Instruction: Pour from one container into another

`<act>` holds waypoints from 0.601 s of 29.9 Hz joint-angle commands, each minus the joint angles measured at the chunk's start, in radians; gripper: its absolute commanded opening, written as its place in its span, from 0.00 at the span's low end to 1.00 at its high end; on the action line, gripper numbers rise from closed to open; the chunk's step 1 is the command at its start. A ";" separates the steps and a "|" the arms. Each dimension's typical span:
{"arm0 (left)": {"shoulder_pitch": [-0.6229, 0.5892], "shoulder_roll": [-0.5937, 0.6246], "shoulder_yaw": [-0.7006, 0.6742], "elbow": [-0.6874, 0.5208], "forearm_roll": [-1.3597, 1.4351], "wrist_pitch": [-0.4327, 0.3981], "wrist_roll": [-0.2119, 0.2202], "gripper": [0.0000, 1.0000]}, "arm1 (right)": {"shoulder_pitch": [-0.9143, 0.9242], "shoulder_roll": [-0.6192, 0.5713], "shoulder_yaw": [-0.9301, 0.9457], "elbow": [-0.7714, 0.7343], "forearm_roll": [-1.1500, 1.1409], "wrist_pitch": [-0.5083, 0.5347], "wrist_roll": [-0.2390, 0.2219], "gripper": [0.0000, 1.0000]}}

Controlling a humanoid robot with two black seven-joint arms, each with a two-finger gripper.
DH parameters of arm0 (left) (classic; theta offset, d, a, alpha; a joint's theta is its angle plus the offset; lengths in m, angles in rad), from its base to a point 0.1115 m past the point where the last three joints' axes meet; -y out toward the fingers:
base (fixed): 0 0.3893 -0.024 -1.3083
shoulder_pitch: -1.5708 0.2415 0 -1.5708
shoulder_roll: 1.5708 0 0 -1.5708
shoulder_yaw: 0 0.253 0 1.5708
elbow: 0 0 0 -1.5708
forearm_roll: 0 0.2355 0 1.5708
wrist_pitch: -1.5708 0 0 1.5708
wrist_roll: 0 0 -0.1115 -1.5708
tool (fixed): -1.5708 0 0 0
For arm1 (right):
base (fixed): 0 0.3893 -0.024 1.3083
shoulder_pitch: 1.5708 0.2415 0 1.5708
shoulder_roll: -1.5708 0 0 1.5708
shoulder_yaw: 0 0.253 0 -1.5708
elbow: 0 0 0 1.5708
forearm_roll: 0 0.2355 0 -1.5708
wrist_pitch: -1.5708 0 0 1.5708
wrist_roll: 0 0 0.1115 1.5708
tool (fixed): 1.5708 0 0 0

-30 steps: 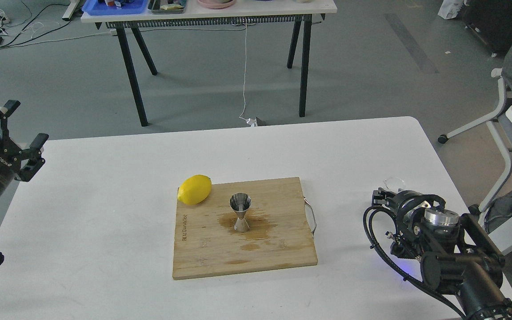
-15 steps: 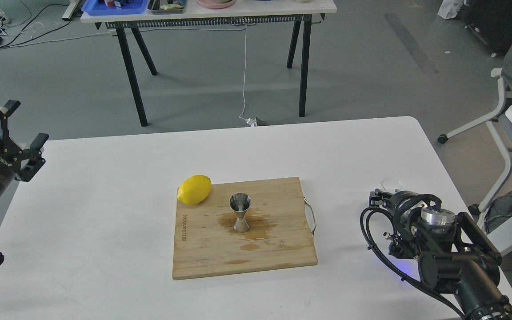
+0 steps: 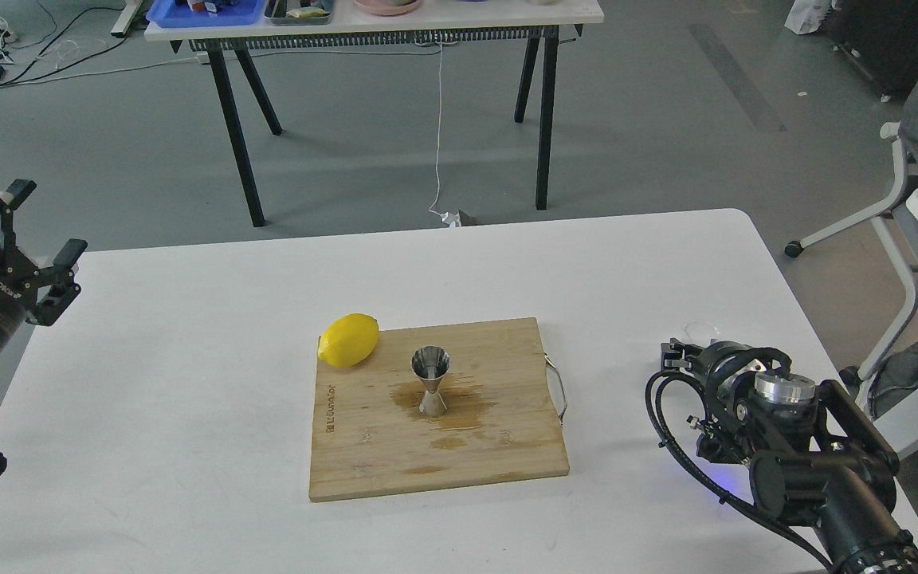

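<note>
The steel jigger [image 3: 431, 381] stands upright in the middle of the wooden cutting board [image 3: 507, 454], with a brown wet patch around its foot. Of the clear glass cup [image 3: 700, 328] only a faint rim shows, on the table at the right, just beyond the tip of my right gripper [image 3: 678, 351]. That gripper is dark and seen from behind, so its fingers cannot be told apart, and whether it touches the cup is hidden. My left gripper [image 3: 43, 225] hangs open and empty off the table's far left edge.
A yellow lemon [image 3: 350, 340] lies on the board's back left corner. The board has a metal handle [image 3: 559, 391] on its right side. The white table's right edge [image 3: 794, 295] is near the cup, with a chair and a seated person beyond.
My right arm has barely moved, and about as much of the glass cup's rim shows as before. The left gripper has barely shifted.
</note>
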 commanded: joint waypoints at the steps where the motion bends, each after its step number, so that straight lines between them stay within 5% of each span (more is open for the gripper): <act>1: 0.000 0.000 0.000 0.000 0.000 0.000 0.000 0.99 | 0.000 0.000 0.000 0.001 -0.001 -0.001 0.000 0.66; 7: 0.000 0.000 0.000 0.000 0.000 0.000 0.000 0.99 | 0.002 0.000 0.000 0.005 -0.001 -0.006 0.000 0.81; 9: 0.000 0.000 0.000 0.000 0.000 0.000 0.000 0.99 | 0.002 0.000 -0.006 0.005 -0.001 -0.008 0.000 0.93; 18: 0.000 -0.002 0.001 0.000 0.000 0.000 0.000 0.99 | 0.005 0.000 -0.025 0.010 -0.001 -0.008 0.002 0.96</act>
